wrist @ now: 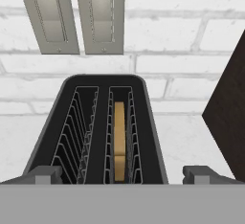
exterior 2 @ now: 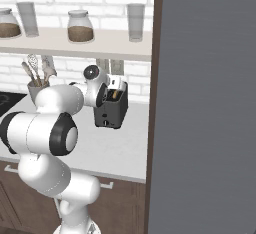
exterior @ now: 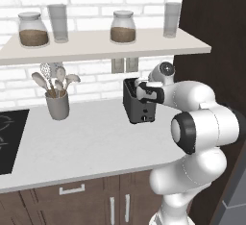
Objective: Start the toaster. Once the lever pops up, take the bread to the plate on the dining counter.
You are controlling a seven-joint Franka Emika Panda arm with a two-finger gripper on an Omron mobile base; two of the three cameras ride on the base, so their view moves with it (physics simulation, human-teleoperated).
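— White brick backs this counter (exterior: 96,137); where is the slice?

— Standing on edge in the right-hand slot of the toaster (wrist: 100,132), sunk low between the wire guides. Only the bread (wrist: 119,139)'s top crust shows.

— And the hand?

— The gripper (wrist: 122,174) hangs just above the toaster's near end, tips spread wide to either side, pinching nothing.

— How will the bread handle?

— Light and soft, I'd judge, easily crushed or torn. Pinch it gently across its flat faces near the top crust and lift straight up so it clears the wires.

— Anything in the way?

— Two wall plates (wrist: 76,17) sit right behind, a shelf (exterior: 96,46) with jars (exterior: 32,29) hangs overhead, and a dark panel (wrist: 229,108) stands close on the right. The utensil crock (exterior: 57,105) is well apart, leftward.
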